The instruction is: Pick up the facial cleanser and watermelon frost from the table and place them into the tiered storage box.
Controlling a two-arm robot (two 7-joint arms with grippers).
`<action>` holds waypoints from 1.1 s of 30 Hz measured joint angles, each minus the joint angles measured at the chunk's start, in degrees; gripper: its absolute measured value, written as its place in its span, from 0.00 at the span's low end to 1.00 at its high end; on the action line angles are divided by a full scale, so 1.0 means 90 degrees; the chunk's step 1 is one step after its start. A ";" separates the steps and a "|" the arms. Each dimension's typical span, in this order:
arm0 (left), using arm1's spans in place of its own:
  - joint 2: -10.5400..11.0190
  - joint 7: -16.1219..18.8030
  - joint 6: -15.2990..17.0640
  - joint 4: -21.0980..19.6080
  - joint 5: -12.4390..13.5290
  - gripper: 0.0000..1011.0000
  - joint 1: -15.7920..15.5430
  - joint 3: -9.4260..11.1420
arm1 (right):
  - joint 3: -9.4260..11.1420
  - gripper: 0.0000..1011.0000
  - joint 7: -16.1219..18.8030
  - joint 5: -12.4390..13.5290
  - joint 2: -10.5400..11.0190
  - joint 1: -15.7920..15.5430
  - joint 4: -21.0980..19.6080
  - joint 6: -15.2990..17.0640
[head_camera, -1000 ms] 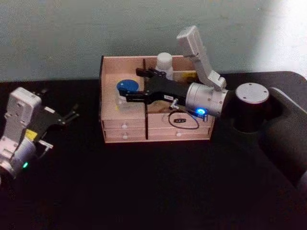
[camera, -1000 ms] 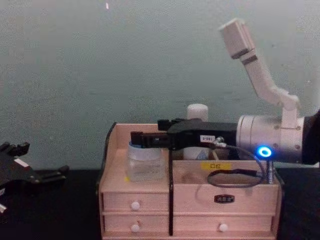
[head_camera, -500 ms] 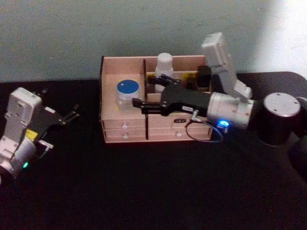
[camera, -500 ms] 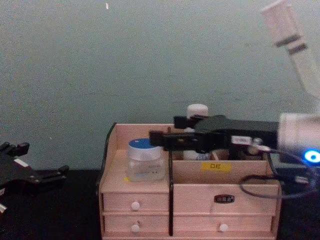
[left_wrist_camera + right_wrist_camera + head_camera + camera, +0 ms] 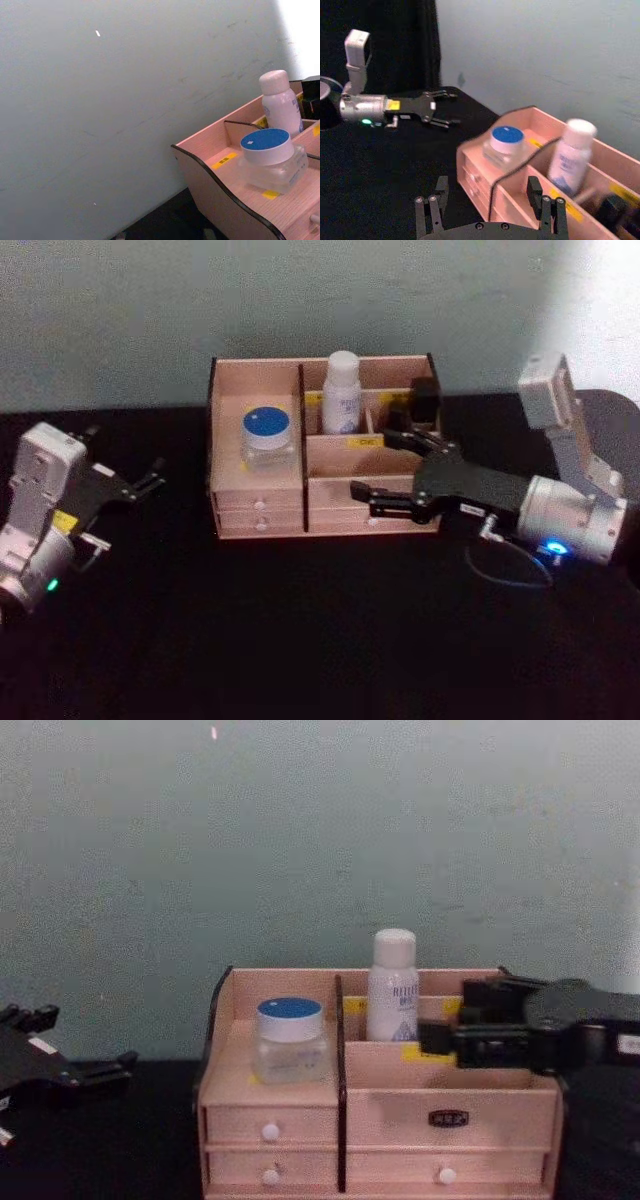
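Note:
The tiered storage box stands at the table's back centre. The watermelon frost, a squat jar with a blue lid, sits in its left compartment. The facial cleanser, a white bottle, stands upright in the back compartment right of the divider. My right gripper hangs open and empty in front of the box's right half, clear of both items. In the chest view the bottle rises above the box, with the right gripper beside it. My left gripper rests open at the far left.
A small dark item sits in the box's back right compartment. The black tabletop spreads wide in front of the box. A plain wall stands close behind it. The right wrist view shows the left gripper across the table.
My right gripper has pulled back from over the jar, moving right and towards the table's front, leaving the jar in the left compartment. The left arm has stayed still.

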 joint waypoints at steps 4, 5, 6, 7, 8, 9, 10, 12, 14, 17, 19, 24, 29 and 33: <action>0.0000 0.0000 0.0000 0.0000 0.0000 0.99 0.0000 0.0000 | 0.0310 0.99 -0.0560 0.0021 0.0303 -0.0480 -0.0482 0.0093; 0.0000 0.0000 0.0000 0.0000 0.0000 0.99 0.0000 0.0000 | 0.0375 0.99 -0.0692 0.0017 0.0339 -0.0568 -0.0556 0.0123; 0.0000 0.0000 0.0000 -0.0001 0.0000 0.99 0.0000 0.0000 | 0.0430 0.99 -0.0818 0.0014 0.0366 -0.0637 -0.0620 0.0152; 0.0000 0.0000 0.0000 -0.0001 0.0000 0.99 0.0000 0.0000 | 0.0501 0.99 -0.0968 0.0004 0.0392 -0.0721 -0.0700 0.0186; 0.0000 0.0000 0.0000 0.0000 0.0000 0.99 0.0000 0.0000 | 0.0579 0.99 -0.1116 -0.0012 0.0422 -0.0816 -0.0785 0.0228; 0.0000 0.0000 0.0000 0.0000 0.0000 0.99 0.0000 0.0001 | 0.0739 0.99 -0.1407 -0.0044 0.0470 -0.0996 -0.0948 0.0322; 0.0000 0.0000 0.0000 0.0000 0.0000 0.99 0.0000 0.0000 | 0.0892 0.99 -0.1690 -0.0084 0.0506 -0.1159 -0.1089 0.0422; 0.0000 0.0000 0.0000 0.0000 0.0000 0.99 0.0000 0.0000 | 0.1046 0.99 -0.1993 -0.0116 0.0516 -0.1299 -0.1198 0.0519; 0.0000 0.0000 0.0000 0.0000 0.0000 0.99 0.0000 0.0000 | 0.1262 0.99 -0.2422 -0.0170 0.0479 -0.1469 -0.1277 0.0649; 0.0000 0.0000 0.0000 0.0000 0.0000 0.99 0.0000 0.0000 | 0.1463 0.99 -0.2907 -0.0253 0.0352 -0.1589 -0.1279 0.0772; 0.0000 0.0000 0.0000 0.0000 0.0000 0.99 0.0000 0.0001 | 0.1607 0.99 -0.3440 -0.0396 0.0159 -0.1638 -0.1184 0.0877; 0.0000 0.0000 0.0000 0.0000 0.0000 0.99 0.0000 0.0000 | 0.1611 0.99 -0.4329 -0.0928 -0.0295 -0.1496 -0.0699 0.0959; 0.0000 0.0000 0.0000 0.0000 0.0000 0.99 0.0000 0.0000 | 0.1457 0.99 -0.4782 -0.1338 -0.0664 -0.1243 -0.0151 0.1006; 0.0000 0.0000 0.0000 0.0000 0.0000 0.99 0.0000 0.0000 | 0.1339 0.99 -0.4850 -0.1510 -0.0931 -0.1000 0.0364 0.1021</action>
